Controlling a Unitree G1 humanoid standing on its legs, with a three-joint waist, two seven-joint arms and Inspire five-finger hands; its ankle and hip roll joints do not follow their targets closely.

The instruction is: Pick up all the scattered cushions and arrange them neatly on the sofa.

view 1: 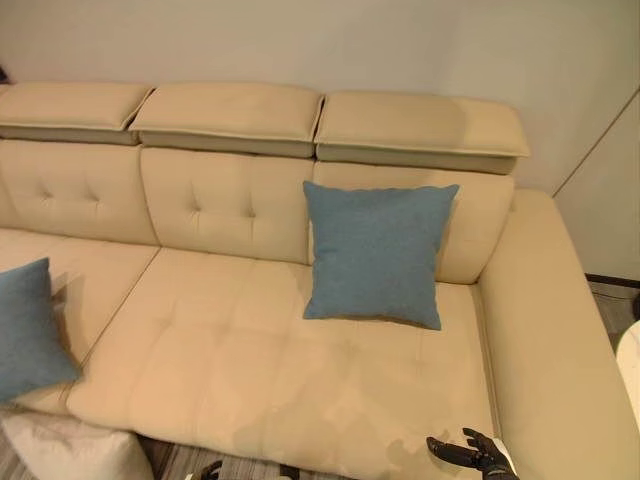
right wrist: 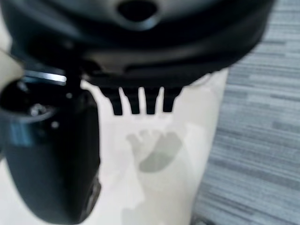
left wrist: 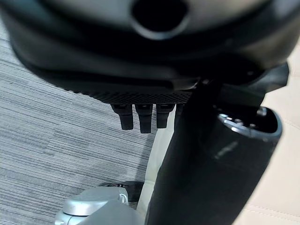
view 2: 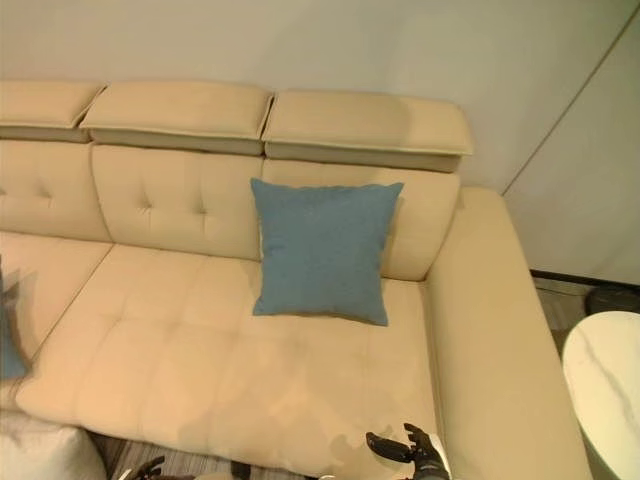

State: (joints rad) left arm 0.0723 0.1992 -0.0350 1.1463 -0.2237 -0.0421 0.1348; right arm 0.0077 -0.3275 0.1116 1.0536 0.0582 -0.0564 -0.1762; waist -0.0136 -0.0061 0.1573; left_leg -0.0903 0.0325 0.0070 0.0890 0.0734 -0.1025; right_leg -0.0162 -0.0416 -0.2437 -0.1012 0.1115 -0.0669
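Blue cushion (view 1: 376, 252) upright on sofa (view 1: 250, 370)

Beige button-tufted sofa (view 1: 250, 360), plain blue cushion (view 1: 377, 252) at its 1 o'clock corner, second blue cushion (view 1: 28, 330) at 9 o'clock, off-white cushion (view 1: 70, 450) at 7 o'clock, grey striped carpet (left wrist: 61, 136), white marbled side table (view 2: 605, 390) at 4 o'clock, black right hand (view 1: 470, 452)
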